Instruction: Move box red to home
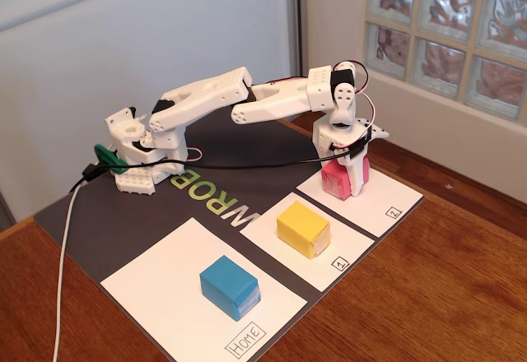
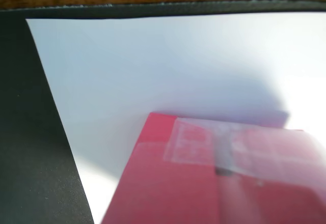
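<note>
The box red [image 1: 336, 179] is a pinkish-red block standing on the white sheet labelled "2" [image 1: 387, 199] at the right of the mat in the fixed view. My gripper [image 1: 346, 183] reaches down over it, one white finger [image 1: 360, 176] flat against its right face, the other hidden behind it, and looks shut on it. The wrist view shows the box [image 2: 204, 183] very close, with clear tape on its top and white paper [image 2: 153, 66] beyond; no fingers show there. The home [image 1: 156, 273] is the largest white sheet at the front left, labelled "Home".
A blue block [image 1: 230, 285] stands on the home sheet. A yellow block [image 1: 303, 228] stands on the sheet labelled "1" [image 1: 268, 216]. The arm's base [image 1: 140, 164] is at the mat's back left, with a white cable [image 1: 64, 288] trailing forward. A glass-block window [image 1: 449, 33] is behind.
</note>
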Motion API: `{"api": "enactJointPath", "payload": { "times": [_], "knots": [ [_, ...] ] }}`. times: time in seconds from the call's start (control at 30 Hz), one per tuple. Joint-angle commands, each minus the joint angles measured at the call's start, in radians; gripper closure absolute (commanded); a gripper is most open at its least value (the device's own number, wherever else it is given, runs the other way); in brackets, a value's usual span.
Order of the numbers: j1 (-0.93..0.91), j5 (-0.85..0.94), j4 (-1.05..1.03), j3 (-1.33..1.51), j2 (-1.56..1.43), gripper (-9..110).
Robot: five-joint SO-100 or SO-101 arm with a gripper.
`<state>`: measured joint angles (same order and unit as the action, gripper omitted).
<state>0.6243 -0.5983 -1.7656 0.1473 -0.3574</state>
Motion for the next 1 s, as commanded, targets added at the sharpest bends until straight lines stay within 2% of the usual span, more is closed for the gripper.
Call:
{"api": "enactJointPath", "payload": {
  "times": [0.0, 0.53, 0.97],
  "knots": [
    [-0.008, 0.009, -0.166, -0.028, -0.025, 102],
    [-0.006, 0.054, -0.167, 0.009, -0.273, 102],
    [0.018, 0.058, -0.169, 0.25, -0.667, 102]
  ]
}}
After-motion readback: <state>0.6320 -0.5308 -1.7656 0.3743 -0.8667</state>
